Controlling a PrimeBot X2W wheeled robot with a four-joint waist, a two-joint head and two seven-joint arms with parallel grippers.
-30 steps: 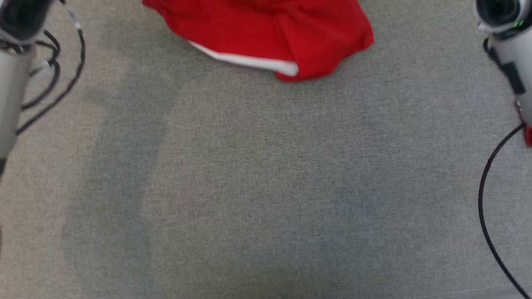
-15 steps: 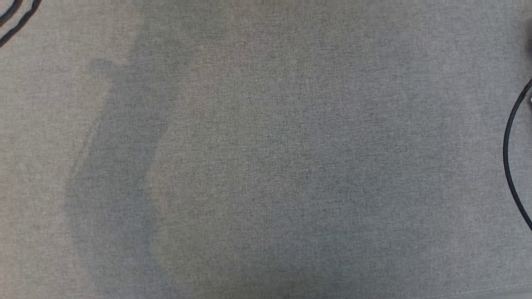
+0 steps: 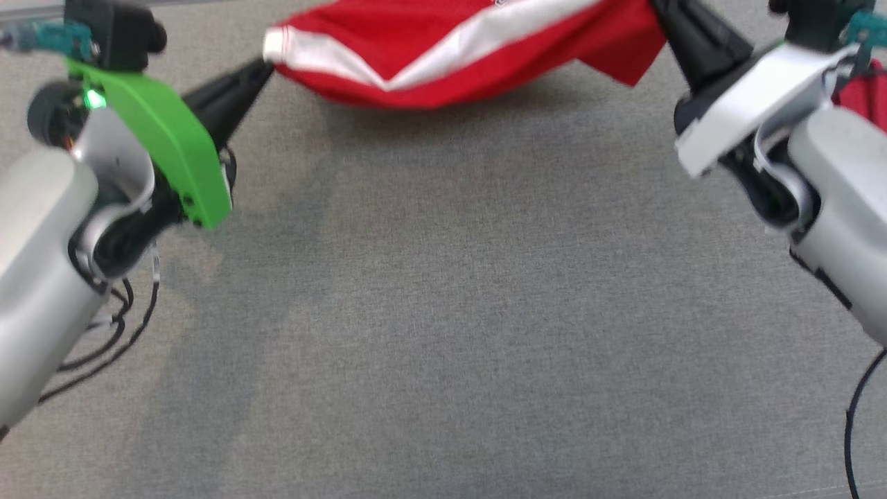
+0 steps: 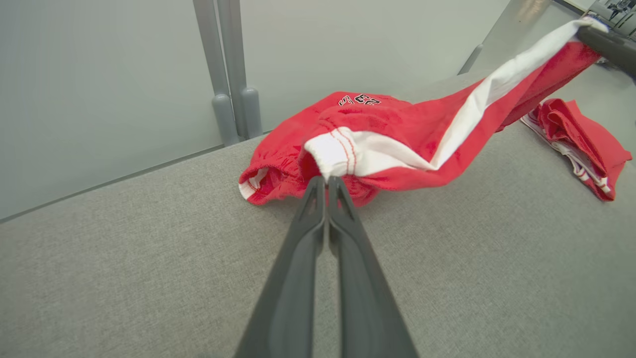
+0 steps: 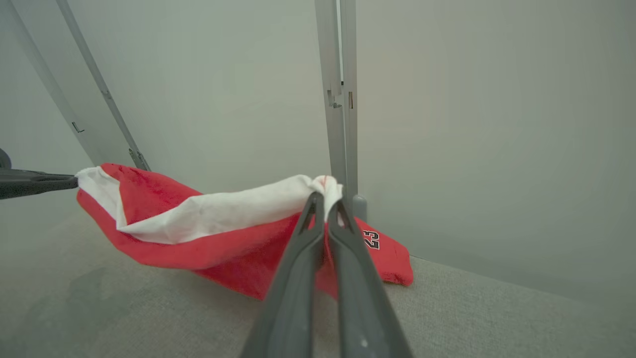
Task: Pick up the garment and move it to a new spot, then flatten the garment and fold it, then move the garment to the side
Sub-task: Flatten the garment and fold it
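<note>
The garment (image 3: 450, 55) is a red pair of shorts with a white side stripe. It hangs stretched between my two grippers at the top of the head view, and its middle sags toward the grey cloth surface (image 3: 443, 312). My left gripper (image 3: 267, 64) is shut on the white hem corner (image 4: 330, 154). My right gripper (image 3: 662, 10) is shut on the other end of the white stripe (image 5: 328, 186). In the left wrist view the garment's (image 4: 412, 144) far part still rests on the surface. The right wrist view shows a "23" print (image 5: 371, 239) low on the garment (image 5: 198, 248).
A second red garment (image 4: 576, 139) lies bunched on the surface to the right, partly behind my right arm (image 3: 863, 97). Grey posts (image 4: 228, 74) and a pale wall panel (image 5: 472, 124) bound the far edge. Black cables (image 3: 104, 339) trail by my left arm.
The head camera has stayed still; the arms and the garment have moved. A second ago the garment was already held up by both grippers; now both grippers hold it stretched.
</note>
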